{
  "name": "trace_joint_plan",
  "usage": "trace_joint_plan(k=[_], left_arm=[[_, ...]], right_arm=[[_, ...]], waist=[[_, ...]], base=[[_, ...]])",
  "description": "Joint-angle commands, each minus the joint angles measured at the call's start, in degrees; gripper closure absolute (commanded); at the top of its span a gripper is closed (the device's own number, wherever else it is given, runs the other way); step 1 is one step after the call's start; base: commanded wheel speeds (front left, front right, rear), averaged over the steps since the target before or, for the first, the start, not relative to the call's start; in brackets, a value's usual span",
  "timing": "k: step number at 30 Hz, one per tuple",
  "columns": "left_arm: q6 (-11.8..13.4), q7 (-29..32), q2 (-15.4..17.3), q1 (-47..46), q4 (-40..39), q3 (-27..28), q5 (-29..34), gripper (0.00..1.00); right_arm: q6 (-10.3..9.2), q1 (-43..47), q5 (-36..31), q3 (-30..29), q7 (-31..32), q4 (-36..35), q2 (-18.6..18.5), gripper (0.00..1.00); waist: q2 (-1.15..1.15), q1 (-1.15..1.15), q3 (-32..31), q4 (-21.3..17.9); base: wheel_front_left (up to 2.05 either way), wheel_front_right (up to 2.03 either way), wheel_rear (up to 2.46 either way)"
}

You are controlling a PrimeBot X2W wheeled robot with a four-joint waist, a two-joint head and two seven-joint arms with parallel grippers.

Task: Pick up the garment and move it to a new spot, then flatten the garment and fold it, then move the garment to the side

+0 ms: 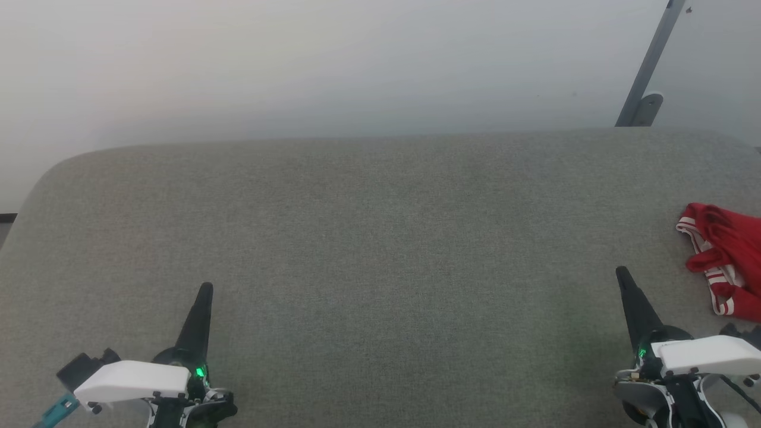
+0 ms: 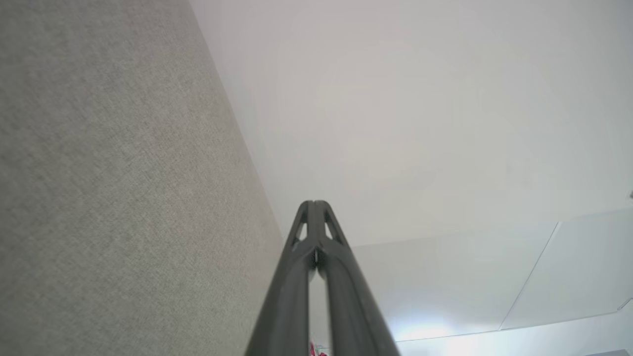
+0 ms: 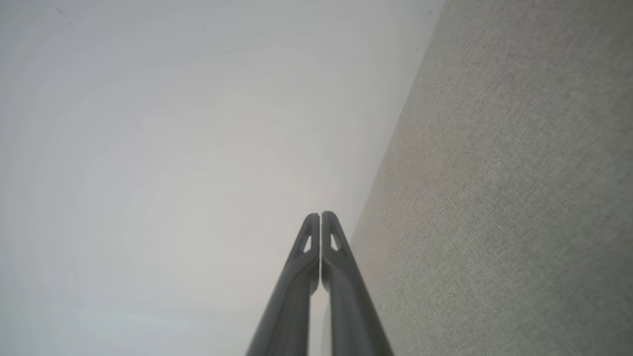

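The garment (image 1: 725,255), red with white striped bands, lies crumpled at the right edge of the grey fabric surface (image 1: 380,238), partly cut off by the head view's border. My right gripper (image 1: 623,274) sits at the lower right, shut and empty, its tip a short way left of the garment. At the lower left my left gripper (image 1: 206,289) is shut too, holding nothing, far from the garment. In the wrist views each pair of fingers (image 2: 313,203) (image 3: 320,214) is pressed together, with the grey surface beside them.
A pale wall rises behind the surface's far edge. A grey metal strut with a bracket (image 1: 645,89) leans at the upper right. The surface's left corner (image 1: 41,178) is rounded, with dark floor just beyond it.
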Motion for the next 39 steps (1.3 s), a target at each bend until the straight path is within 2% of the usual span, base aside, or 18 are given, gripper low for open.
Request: trace_joint_plan(k=[1,24,39], left_arm=[[-0.1,0.4,0.0,-1.0,0.0,0.3,-1.1,1.0],[-0.2,2.9,-0.7,-3.1,1.4,0.8,-9.1,1.0],[-0.2,3.1,-0.8,-3.0,1.4,0.9,-8.7,1.0]], right_arm=[[0.03,-0.7,1.2,-0.2,0.4,0.0,0.2,1.0],[0.02,-1.7,9.0,-0.7,2.0,0.8,1.5,1.0],[0.02,-1.7,8.7,-0.7,2.0,0.8,1.5,1.0]], waist=[[0.0,0.0,0.0,0.0],[0.0,0.0,0.2,-0.4],[0.0,0.0,0.2,-0.4]], base=[[0.0,0.0,0.0],[0.0,0.0,0.0],[0.0,0.0,0.0]])
